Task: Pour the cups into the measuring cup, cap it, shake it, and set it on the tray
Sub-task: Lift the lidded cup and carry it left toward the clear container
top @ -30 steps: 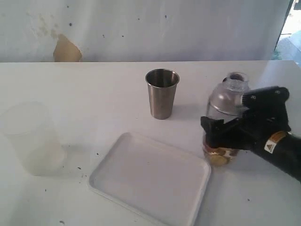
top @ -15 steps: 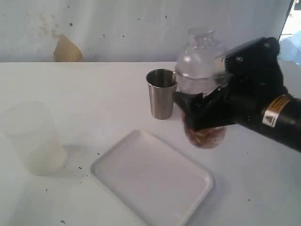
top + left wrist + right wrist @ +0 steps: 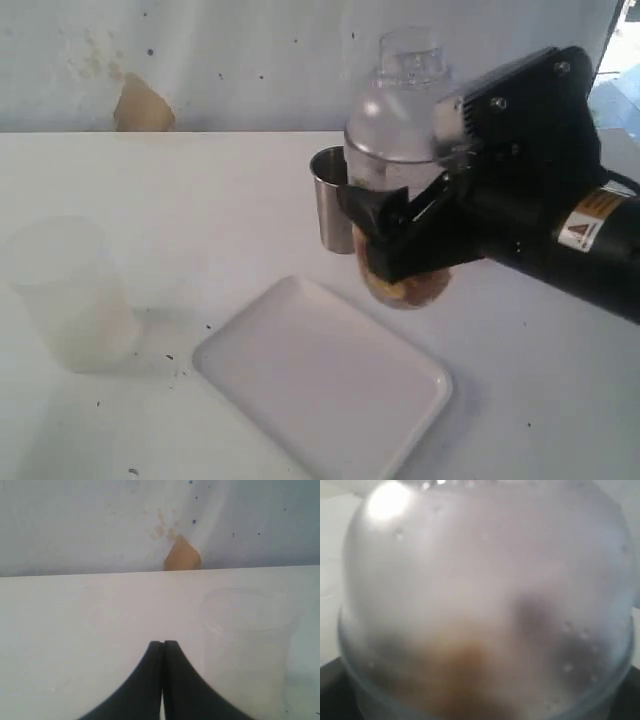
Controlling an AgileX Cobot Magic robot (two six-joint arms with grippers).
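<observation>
Right gripper (image 3: pixel 385 235) is clamped around the middle of the measuring cup (image 3: pixel 405 288), its black jaws wrapping the clear wall from the side. The jar is roughly upright and held off the table (image 3: pixel 150 200), with brownish contents at its bottom just below the jaws. A clear domed lid (image 3: pixel 400 110) sits on top, above them. In the right wrist view the foggy jar fills the whole picture.

Just behind the jar stands the steel tumbler (image 3: pixel 328 205), partly hidden by it. The white tray (image 3: pixel 300 360) lies flat below and in front, bare. Well apart at the left stands the frosted plastic cup (image 3: pixel 70 295). Beside it the left gripper (image 3: pixel 162 650) has its fingers pressed together on nothing.
</observation>
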